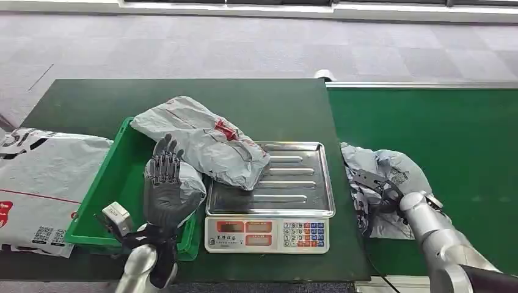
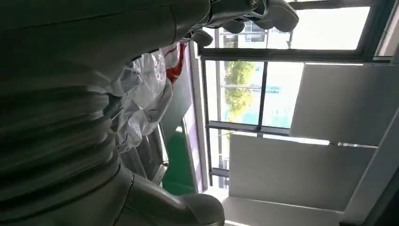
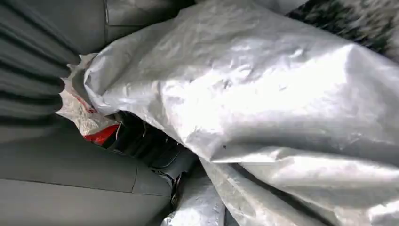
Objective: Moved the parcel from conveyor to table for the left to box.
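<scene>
Grey carpet tiles run behind a dark green table (image 1: 183, 97) and a green conveyor (image 1: 452, 134) meeting it on the right. Left of the table's steel scale (image 1: 269, 201) sits a green bin (image 1: 116, 177), where the left hand (image 1: 164, 183) is raised, fingers apart, holding nothing, beside a grey bag (image 1: 201, 137) draped from bin to scale. On the conveyor edge, the right hand (image 1: 375, 195) grasps the crumpled grey parcel (image 1: 391, 168).

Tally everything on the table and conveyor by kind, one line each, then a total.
Grey plastic parcels: 4 (on the scale, in the crate by the left hand, under the right hand, flat one beside the crate)
Green crate: 1
Weighing scale: 1
Total: 6
</scene>
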Controlling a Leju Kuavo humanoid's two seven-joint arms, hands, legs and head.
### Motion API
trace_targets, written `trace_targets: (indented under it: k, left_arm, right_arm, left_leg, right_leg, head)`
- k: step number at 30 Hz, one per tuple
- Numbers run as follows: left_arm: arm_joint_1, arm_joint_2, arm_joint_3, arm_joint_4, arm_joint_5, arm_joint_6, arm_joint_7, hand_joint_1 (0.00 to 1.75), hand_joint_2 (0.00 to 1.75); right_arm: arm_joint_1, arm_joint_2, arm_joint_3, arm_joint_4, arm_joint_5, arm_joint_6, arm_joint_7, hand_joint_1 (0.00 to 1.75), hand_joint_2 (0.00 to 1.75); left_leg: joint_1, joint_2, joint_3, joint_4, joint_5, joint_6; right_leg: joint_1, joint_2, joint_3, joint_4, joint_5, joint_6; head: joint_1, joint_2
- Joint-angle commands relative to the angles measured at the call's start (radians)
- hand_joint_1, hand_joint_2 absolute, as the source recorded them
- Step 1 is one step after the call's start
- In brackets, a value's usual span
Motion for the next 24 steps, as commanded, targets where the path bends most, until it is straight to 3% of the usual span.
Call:
trace_targets:
  k: [1, 2, 3, 7, 10, 11, 13, 17, 24]
  left_arm:
    - [0.065, 0.019, 0.050, -0.069, 0.009, 0.039, -0.001, 0.00, 1.75]
    - [0.085, 0.022, 0.056, -0.086, 0.009, 0.044, -0.001, 0.00, 1.75]
    - [0.110, 0.021, 0.064, -0.111, 0.009, 0.054, -0.006, 0.00, 1.75]
    - [0.121, 0.024, 0.066, -0.118, 0.009, 0.058, -0.018, 0.00, 1.75]
    - [0.097, 0.022, 0.061, -0.090, 0.009, 0.060, -0.027, 0.00, 1.75]
    - [0.091, 0.022, 0.061, -0.083, 0.009, 0.061, -0.028, 0.00, 1.75]
    - [0.080, 0.024, 0.057, -0.074, 0.010, 0.058, -0.028, 0.00, 1.75]
    - [0.073, 0.016, 0.061, -0.065, 0.005, 0.054, -0.028, 0.00, 1.75]
    - [0.078, 0.012, 0.062, -0.072, 0.001, 0.051, -0.028, 0.00, 1.75]
  right_arm:
    - [-0.037, 0.055, -0.309, 0.011, -0.290, -0.094, -0.233, 1.75, 0.00]
    - [-0.044, 0.063, -0.325, -0.006, -0.312, -0.127, -0.263, 1.75, 0.00]
    - [-0.054, 0.083, -0.371, -0.035, -0.373, -0.188, -0.345, 1.75, 1.75]
    - [-0.051, 0.120, -0.464, -0.156, -0.569, -0.239, -0.528, 1.75, 1.75]
    - [0.026, 0.148, -0.417, -0.403, -0.769, -0.289, -0.603, 1.75, 1.75]
    - [0.052, 0.150, -0.390, -0.468, -0.804, -0.302, -0.586, 1.75, 1.75]
    - [0.108, 0.158, -0.349, -0.626, -0.897, -0.386, -0.618, 1.75, 1.75]
    - [0.182, 0.161, -0.283, -0.824, -0.944, -0.498, -0.634, 1.75, 1.75]
    - [0.208, 0.165, -0.261, -0.878, -0.940, -0.515, -0.636, 1.75, 1.75]
  left_leg:
    - [0.000, 0.001, 0.000, 0.000, 0.000, 0.000]
    - [0.000, 0.004, 0.001, -0.001, 0.000, -0.001]
    - [0.000, 0.005, 0.000, -0.001, -0.001, -0.001]
    - [0.000, 0.011, -0.002, -0.001, -0.001, -0.001]
    - [0.000, 0.006, -0.003, -0.001, 0.000, -0.001]
    - [0.000, 0.003, -0.004, -0.001, 0.000, -0.001]
    - [0.000, 0.000, -0.004, -0.002, 0.001, -0.001]
    - [0.000, -0.002, -0.004, -0.002, 0.002, 0.000]
    - [0.000, 0.001, -0.004, -0.002, 0.001, -0.001]
  right_leg:
    - [0.000, 0.001, 0.000, 0.000, 0.000, -0.001]
    - [0.000, 0.004, -0.001, -0.001, 0.001, -0.002]
    - [0.000, 0.005, -0.001, 0.000, 0.001, -0.001]
    - [0.000, 0.010, -0.005, 0.002, 0.002, -0.002]
    - [0.000, 0.005, -0.005, 0.001, 0.001, -0.002]
    - [0.000, 0.003, -0.005, 0.001, 0.001, -0.002]
    - [0.000, -0.001, -0.004, 0.001, 0.001, -0.002]
    - [0.000, -0.003, -0.004, 0.001, 0.000, -0.002]
    - [0.000, -0.001, -0.004, 0.000, 0.001, -0.002]
  head:
    - [0.000, 0.000]
    - [0.000, 0.000]
    - [0.000, 0.000]
    - [0.000, 0.000]
    - [0.000, 0.000]
    - [0.000, 0.000]
    - [0.000, 0.000]
    - [0.000, 0.000]
    - [0.000, 0.000]
